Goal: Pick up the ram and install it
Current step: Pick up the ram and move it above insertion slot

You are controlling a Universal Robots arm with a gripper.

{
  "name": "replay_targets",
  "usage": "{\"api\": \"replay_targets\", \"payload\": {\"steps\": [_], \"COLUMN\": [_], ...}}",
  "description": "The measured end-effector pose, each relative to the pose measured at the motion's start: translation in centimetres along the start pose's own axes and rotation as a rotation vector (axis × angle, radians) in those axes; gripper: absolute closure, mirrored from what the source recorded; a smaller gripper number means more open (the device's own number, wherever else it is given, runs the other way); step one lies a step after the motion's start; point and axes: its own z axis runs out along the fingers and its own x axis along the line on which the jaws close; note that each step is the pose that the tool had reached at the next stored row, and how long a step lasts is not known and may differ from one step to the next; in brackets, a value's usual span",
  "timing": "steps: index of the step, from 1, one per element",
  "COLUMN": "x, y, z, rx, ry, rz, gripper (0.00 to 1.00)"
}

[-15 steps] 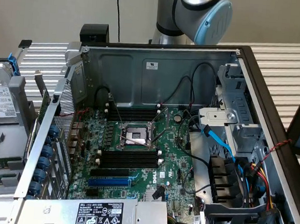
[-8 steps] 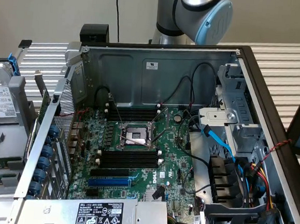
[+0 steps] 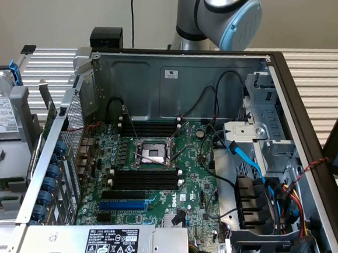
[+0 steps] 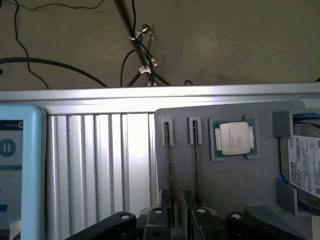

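Note:
In the wrist view two thin dark sticks stand edge-on in slots of a grey holder tray [image 4: 240, 185]; I take them for the ram [image 4: 167, 160], with the second stick [image 4: 195, 165] beside it. My gripper [image 4: 178, 222] hovers over that end of the tray, open, with nothing between its dark fingers [image 4: 158, 220]. In the exterior view the arm's elbow [image 3: 227, 14] rises behind the open computer case [image 3: 179, 74]. Inside lies the green motherboard [image 3: 197, 181] with long black memory slots [image 3: 144, 180] on either side of the CPU socket [image 3: 152, 154].
The holder tray also carries a CPU chip [image 4: 235, 139] and a hard drive [image 4: 306, 170]. A blue-framed screen [image 4: 17, 165] stands on the ribbed metal table [image 4: 100, 160]. In the case are a blue expansion slot [image 3: 124, 205], cables [image 3: 269, 187] and a power supply [image 3: 113, 244].

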Motion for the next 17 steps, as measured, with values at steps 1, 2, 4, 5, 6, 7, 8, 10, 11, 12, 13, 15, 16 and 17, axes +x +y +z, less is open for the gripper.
{"api": "replay_targets", "payload": {"steps": [1,2,4,5,6,7,8,10,11,12,13,15,16,17], "x": [0.0,0.0,0.0,0.0,0.0,-0.1,-0.1,-0.1,-0.1,-0.1,-0.1,-0.1,-0.1,-0.1], "y": [-0.02,-0.06,-0.27,-0.41,-0.55,-0.72,-0.86,-1.14,-1.27,-1.39,-1.48,-1.54,-1.54,-1.49], "z": [0.17,0.36,0.72,0.90,1.07,1.27,1.45,1.82,2.00,2.17,2.34,2.71,2.90,3.09], "rx": [-0.0002,-0.0002,-0.0003,-0.0003,-0.0002,-0.0002,-0.0002,-0.0001,-0.0001,-0.0002,-0.0003,-0.0003,-0.0001,-0.0003], "ry": [0.0001,0.0002,0.0002,0.0002,0.0001,0.0001,0.0001,0.0001,0.0000,0.0001,0.0002,0.0002,0.0001,0.0001], "rz": [0.000,0.000,0.000,0.000,0.000,0.000,0.000,0.000,0.000,0.000,0.000,0.000,0.000,0.000], "gripper": [0.76,0.76,0.76,0.76,0.76,0.76,0.76,0.76,0.76,0.76,0.76,0.76,0.76,0.76]}}
